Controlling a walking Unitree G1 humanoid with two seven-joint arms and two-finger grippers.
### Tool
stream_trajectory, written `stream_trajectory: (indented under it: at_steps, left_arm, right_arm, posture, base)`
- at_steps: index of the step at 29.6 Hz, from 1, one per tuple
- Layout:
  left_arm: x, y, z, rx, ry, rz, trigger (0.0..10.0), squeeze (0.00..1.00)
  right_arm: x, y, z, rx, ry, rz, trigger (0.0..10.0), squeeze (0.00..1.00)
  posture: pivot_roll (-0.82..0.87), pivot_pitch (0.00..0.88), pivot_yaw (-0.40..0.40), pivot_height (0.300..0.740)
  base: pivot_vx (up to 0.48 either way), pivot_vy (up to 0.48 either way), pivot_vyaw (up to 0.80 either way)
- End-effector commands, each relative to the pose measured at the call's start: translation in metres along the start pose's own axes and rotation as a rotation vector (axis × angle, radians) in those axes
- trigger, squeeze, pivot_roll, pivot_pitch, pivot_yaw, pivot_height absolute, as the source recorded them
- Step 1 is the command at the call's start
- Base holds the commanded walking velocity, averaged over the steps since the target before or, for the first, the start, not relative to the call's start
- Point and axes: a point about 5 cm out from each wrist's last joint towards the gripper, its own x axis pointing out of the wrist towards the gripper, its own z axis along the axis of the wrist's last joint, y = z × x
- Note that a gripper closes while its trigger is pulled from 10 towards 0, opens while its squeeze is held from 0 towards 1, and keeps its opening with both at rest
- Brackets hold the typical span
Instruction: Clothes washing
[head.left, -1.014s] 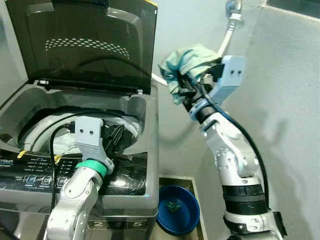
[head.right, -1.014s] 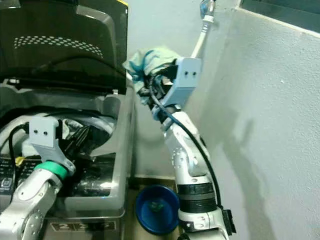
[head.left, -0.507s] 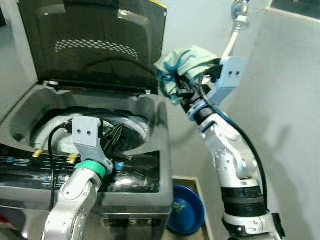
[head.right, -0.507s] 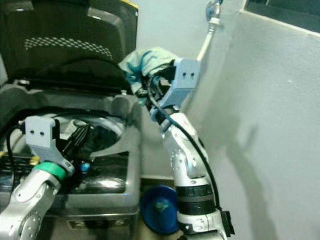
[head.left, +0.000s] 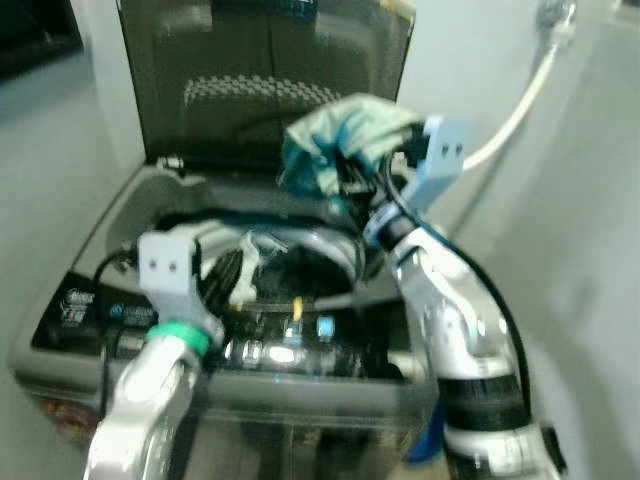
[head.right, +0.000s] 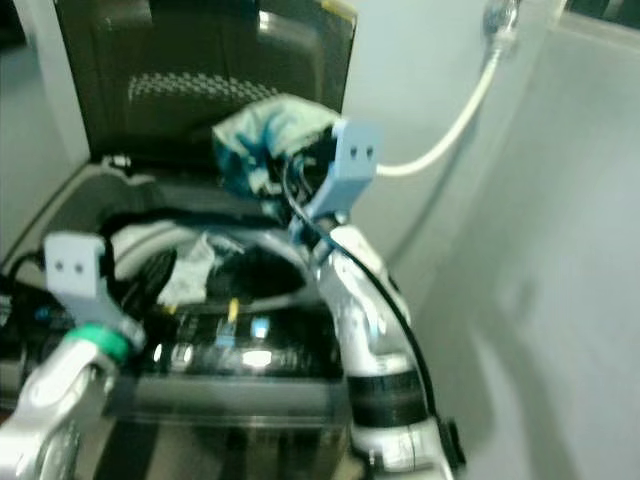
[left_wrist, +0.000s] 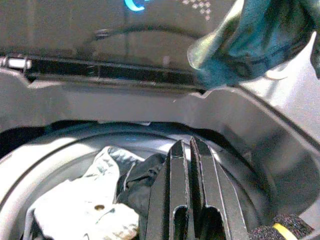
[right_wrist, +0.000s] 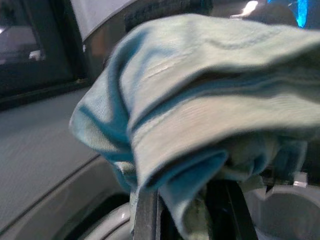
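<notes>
a grey-walled laundry corner, blurred in the head views, with a top-loading washing machine (head.left: 250, 380) standing lid-up and a white hose (head.left: 515, 105) running up the wall behind it. nearest, at the machine's front edge, the left gripper (left_wrist: 190, 185) hangs over the drum with its fingers pressed together, holding nothing. inside the drum (left_wrist: 55, 150) lie a white garment (left_wrist: 85, 210) and a dark one (left_wrist: 137, 177), so part of the load appears to be in already. further back, above the machine's rear rim and in front of the raised lid (head.left: 260, 70), the right gripper (right_wrist: 185, 210) has its fingers clamped on a bunched teal cloth (head.left: 340, 140). that cloth is yet to be dropped in; closing the lid and starting the wash look undone.
</notes>
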Motion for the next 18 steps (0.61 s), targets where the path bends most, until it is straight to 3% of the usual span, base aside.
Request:
stream_trajectory:
  at_steps: [1, 5, 14, 18]
  left_arm:
    - [-0.002, 0.002, -0.002, 0.004, 0.03, 0.003, 10.0, 0.0]
    - [-0.003, 0.006, -0.003, 0.071, 0.055, 0.024, 10.0, 0.0]
    - [-0.003, 0.015, -0.006, 0.046, 0.074, 0.082, 10.0, 0.0]
    - [-0.002, 0.017, -0.009, 0.023, 0.099, 0.1, 10.0, 0.0]
  right_arm:
    - [0.001, 0.002, 0.002, 0.002, -0.008, 0.008, 10.0, 0.0]
    - [0.001, 0.002, 0.002, 0.005, -0.006, 0.006, 10.0, 0.0]
    - [0.001, 0.002, 0.0, 0.007, -0.001, 0.007, 10.0, 0.0]
    - [0.001, 0.002, 0.0, 0.009, 0.003, 0.009, 10.0, 0.0]
  posture:
    - [0.05, 0.0, -0.031, 0.74]
    - [0.05, 0.0, -0.033, 0.74]
    - [0.04, 0.0, -0.036, 0.74]
    - [0.04, 0.0, -0.037, 0.74]
  base:
    - [0.0, 0.0, 0.0]
    - [0.0, -0.342, 0.0]
    - [0.0, -0.466, 0.0]
    - [0.0, 0.0, 0.0]
